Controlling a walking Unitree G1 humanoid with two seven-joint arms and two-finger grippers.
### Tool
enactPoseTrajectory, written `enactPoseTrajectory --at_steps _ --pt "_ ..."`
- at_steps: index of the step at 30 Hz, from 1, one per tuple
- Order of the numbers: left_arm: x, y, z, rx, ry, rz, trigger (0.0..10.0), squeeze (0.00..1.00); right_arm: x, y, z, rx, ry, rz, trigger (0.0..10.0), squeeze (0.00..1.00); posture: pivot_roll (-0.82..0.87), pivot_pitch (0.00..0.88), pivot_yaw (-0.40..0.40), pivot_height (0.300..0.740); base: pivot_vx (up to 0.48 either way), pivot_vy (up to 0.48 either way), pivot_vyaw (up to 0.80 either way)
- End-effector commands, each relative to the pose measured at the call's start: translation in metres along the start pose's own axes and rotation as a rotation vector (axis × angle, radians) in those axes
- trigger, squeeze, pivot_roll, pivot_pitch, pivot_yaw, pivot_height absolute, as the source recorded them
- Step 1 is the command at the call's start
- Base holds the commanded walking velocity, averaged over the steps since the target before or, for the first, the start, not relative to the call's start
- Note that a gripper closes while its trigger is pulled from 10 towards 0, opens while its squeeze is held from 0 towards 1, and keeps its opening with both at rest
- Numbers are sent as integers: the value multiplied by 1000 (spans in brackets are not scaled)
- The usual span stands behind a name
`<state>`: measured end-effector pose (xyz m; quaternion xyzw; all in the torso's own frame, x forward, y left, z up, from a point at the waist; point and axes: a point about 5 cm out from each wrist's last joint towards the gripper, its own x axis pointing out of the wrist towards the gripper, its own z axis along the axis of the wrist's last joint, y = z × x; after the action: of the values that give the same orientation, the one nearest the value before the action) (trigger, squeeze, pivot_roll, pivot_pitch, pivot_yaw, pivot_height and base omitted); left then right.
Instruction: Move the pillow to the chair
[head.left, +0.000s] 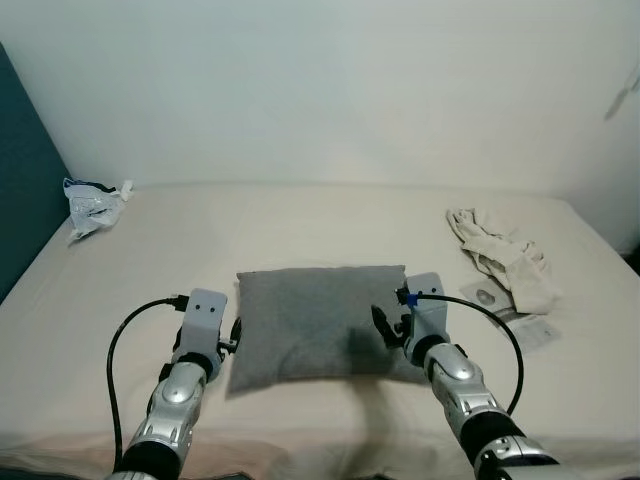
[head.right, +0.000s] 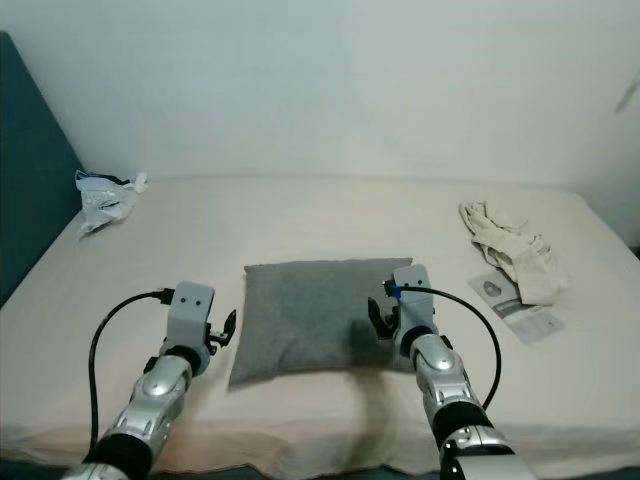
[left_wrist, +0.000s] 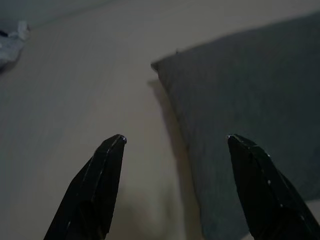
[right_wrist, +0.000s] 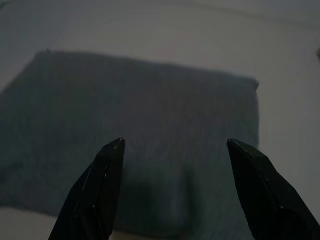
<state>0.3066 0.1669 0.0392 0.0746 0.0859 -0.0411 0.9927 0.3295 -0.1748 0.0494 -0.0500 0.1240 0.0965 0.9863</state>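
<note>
A flat grey pillow (head.left: 318, 322) lies on the beige bed (head.left: 300, 220), near its front edge. My left gripper (head.left: 233, 337) hovers at the pillow's left edge, open, with the edge running between its fingertips (left_wrist: 112, 150) in the left wrist view. My right gripper (head.left: 388, 327) hangs over the pillow's right part, open, its two black fingers (right_wrist: 110, 155) spread above the grey cloth (right_wrist: 145, 125). Neither gripper holds anything.
A crumpled white plastic bag (head.left: 93, 204) lies at the bed's far left. A pale bundle of cloth (head.left: 505, 258) and a flat paper packet (head.left: 510, 310) lie at the right. A dark teal headboard (head.left: 22, 190) stands on the left, a white wall behind.
</note>
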Motion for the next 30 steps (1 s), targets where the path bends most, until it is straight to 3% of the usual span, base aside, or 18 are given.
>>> enactPoseTrajectory --at_steps 1,8,15,19,26,30 --pt "-2 2 -6 -3 31 4 10000 0 -2 1 -4 -17 12 4 10000 0 -23 52 1 625 0 0 0" --pt "-2 0 -7 -2 31 3 10000 0 -3 -5 -5 4 8 -23 10000 0 -17 59 16 625 0 0 0" --pt "-3 6 -6 4 30 11 10000 0 -3 -5 -1 32 -29 -26 10000 0 -10 62 19 585 0 0 0" --pt "-3 8 -6 5 28 16 10000 0 -2 -4 4 8 -62 -15 10000 0 -8 59 21 580 0 0 0" --pt "-3 12 -5 4 20 28 10000 0 -2 -11 13 72 -127 -26 10000 0 -2 52 16 565 0 0 0" --pt "-4 16 -4 3 14 39 10000 0 -3 -11 12 46 -121 -26 10000 0 0 48 15 555 0 0 0"
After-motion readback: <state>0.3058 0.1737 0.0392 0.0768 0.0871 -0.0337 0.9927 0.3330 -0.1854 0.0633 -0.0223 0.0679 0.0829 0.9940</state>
